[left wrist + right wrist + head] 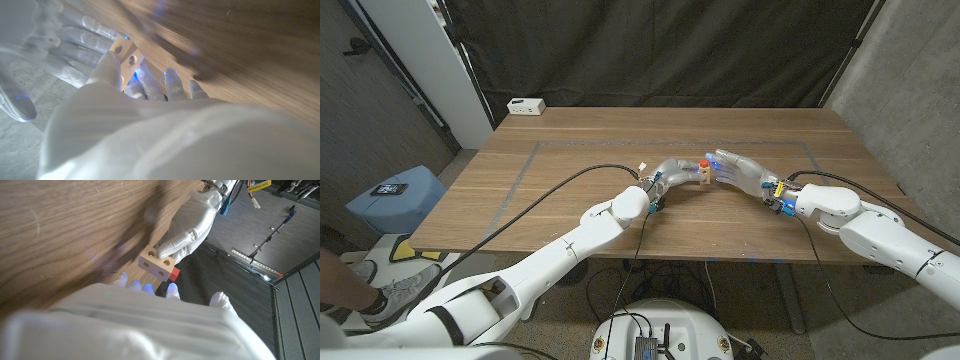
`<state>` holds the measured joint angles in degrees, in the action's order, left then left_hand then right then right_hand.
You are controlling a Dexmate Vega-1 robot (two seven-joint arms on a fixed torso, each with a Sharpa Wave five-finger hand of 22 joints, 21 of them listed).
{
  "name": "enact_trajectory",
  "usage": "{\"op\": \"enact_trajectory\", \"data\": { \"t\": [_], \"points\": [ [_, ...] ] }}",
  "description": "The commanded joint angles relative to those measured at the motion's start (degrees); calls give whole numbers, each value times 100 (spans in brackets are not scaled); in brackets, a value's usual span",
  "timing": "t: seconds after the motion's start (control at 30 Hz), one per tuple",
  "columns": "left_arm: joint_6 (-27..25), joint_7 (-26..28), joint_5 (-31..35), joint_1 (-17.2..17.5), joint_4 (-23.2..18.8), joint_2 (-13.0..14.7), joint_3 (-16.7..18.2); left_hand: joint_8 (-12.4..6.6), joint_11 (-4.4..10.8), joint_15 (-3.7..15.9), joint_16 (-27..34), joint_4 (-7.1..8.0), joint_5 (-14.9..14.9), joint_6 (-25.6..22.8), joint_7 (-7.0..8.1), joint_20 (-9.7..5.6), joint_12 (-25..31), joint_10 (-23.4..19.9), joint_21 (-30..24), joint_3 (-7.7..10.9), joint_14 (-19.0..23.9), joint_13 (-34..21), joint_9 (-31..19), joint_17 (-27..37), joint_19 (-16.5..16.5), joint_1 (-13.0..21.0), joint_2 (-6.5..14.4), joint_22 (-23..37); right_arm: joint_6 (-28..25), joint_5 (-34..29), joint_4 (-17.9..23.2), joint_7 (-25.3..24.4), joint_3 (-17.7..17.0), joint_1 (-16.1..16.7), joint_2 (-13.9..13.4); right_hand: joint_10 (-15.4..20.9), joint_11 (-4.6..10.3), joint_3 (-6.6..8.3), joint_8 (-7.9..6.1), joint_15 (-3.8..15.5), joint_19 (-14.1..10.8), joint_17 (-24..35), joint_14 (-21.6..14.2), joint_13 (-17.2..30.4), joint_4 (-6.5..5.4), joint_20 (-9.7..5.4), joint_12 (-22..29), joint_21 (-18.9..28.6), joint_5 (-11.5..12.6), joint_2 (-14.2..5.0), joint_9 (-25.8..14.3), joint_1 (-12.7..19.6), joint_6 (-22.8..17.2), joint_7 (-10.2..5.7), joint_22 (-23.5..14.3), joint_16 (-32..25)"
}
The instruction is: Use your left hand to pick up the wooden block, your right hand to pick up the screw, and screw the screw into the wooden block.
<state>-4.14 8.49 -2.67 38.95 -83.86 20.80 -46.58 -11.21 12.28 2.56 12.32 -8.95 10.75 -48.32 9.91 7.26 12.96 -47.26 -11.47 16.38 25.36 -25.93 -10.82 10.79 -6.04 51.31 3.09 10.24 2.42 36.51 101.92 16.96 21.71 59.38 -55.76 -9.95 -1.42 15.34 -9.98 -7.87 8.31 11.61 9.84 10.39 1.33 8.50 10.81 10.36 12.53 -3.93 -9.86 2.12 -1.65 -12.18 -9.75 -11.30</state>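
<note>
My left hand [672, 172] holds the pale wooden block [704, 177] a little above the table's middle; its fingers [186, 227] wrap the block [156, 261] from one side. Two round holes show on the block's face [125, 53]. The red screw [704, 162] stands on top of the block, and its red head [173, 273] sits against the block's edge. My right hand [744, 170] reaches in from the other side with its fingers [75, 37] spread. Its fingertips [171, 287] sit right by the screw and the thumb stands apart.
A white box [527, 105] lies at the table's far left corner. The bare wooden tabletop [620, 140] spreads around both hands. Black cables run from both wrists over the table's near edge. A blue stool [395, 195] stands on the floor to the left.
</note>
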Motion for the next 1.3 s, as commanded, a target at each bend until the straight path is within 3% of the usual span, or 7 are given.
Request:
{"op": "enact_trajectory", "data": {
  "t": [0.03,1.3],
  "points": [
    [32,-28,-21,-27,66,-22,-6,-33,7,316,4,40,48,-55,-7,34,24,-42,-29,29,55,-13,-18,14,-18,20,44,27,-43,-8,-3,30,55,-57,7,-1339,37,8,-42,-2,21,11,1304,-1,-44,24,-5,12,27,14,-18,-39,-40,-11,-9,-8],
    [63,-57,-83,-62,140,-34,17,-35,6,316,3,43,47,-63,-15,40,21,-46,-26,31,65,-32,-18,14,-13,9,47,27,-219,155,273,-81,-22,148,-153,-1307,23,4,-59,-10,11,8,1275,-2,-82,16,13,39,47,-14,-19,-38,-115,-1,-9,-25]
  ]
}}
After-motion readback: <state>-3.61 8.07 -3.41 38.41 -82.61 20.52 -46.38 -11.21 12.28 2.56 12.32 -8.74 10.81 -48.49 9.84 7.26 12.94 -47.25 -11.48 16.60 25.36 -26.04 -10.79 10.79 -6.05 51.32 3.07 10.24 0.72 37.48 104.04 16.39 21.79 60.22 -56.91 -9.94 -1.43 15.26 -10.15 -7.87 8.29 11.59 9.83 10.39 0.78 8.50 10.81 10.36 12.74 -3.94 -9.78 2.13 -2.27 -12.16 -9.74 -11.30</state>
